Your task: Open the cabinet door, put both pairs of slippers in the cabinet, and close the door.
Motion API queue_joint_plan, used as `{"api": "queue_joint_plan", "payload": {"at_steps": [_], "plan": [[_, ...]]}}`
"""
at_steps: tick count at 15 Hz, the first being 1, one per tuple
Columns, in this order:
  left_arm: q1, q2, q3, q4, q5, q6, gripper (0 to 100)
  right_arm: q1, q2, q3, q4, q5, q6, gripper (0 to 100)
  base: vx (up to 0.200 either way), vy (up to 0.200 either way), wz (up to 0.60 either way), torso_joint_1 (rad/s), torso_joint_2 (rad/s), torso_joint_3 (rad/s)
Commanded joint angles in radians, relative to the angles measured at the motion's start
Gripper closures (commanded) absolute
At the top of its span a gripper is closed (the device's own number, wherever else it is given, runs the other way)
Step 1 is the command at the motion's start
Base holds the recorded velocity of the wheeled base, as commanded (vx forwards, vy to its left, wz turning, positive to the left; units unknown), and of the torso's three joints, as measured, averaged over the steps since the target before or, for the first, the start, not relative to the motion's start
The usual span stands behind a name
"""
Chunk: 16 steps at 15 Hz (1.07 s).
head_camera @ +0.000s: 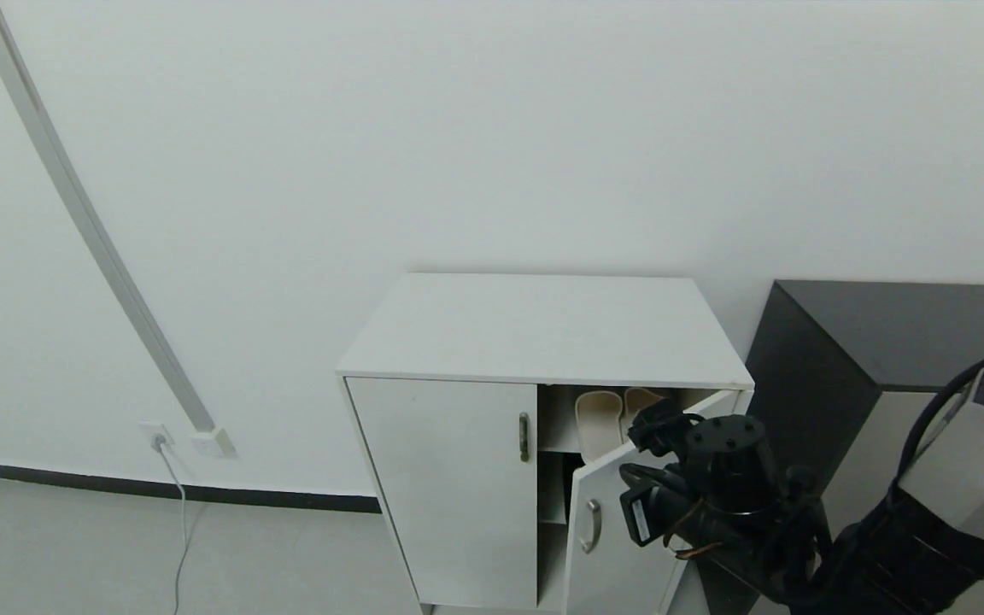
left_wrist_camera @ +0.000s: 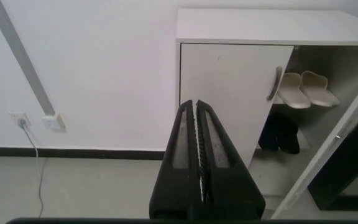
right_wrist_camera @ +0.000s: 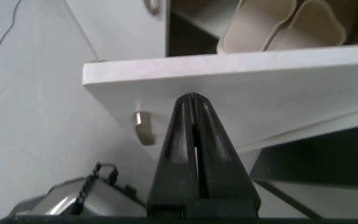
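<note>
Head view, cabinet (head_camera: 535, 329): white, against the wall; left door (head_camera: 445, 487) shut, right door (head_camera: 607, 547) partly open.
Head view, beige slippers (head_camera: 599, 423): on the upper shelf, seen through the gap.
Head view, right gripper (head_camera: 650, 427): at the top edge of the right door.
Left wrist view, left gripper (left_wrist_camera: 196, 109): fingers pressed together, holding nothing, well apart from the cabinet.
Left wrist view, dark slippers (left_wrist_camera: 284, 134): on the lower shelf, below the beige slippers.
Right wrist view, right gripper: fingers together, nothing between them; tips at the handle (right_wrist_camera: 143, 124) side of the right door; contact cannot be told.

White cabinet (head_camera: 543, 329), beige slippers (head_camera: 599, 423)
</note>
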Motion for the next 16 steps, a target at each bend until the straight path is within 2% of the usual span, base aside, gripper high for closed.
{"api": "queue_joint_plan", "payload": {"at_steps": [1, 8, 16], "plan": [[0.000, 0.001, 0.000, 0.000, 0.000, 0.000, 100, -0.010, 0.056, -0.055, -0.001, 0.000, -0.002, 100, 0.000, 0.000, 0.00, 0.000, 0.00, 0.000], [0.000, 0.001, 0.000, 0.000, 0.002, -0.002, 100, -0.080, 0.188, -0.262, 0.005, 0.002, -0.005, 100, 0.000, 0.000, 0.00, 0.000, 0.00, 0.000], [0.000, 0.001, 0.000, 0.000, 0.005, 0.000, 100, -0.131, 0.264, -0.436, 0.065, 0.005, -0.009, 100, 0.000, 0.000, 0.00, 0.000, 0.00, 0.000]]}}
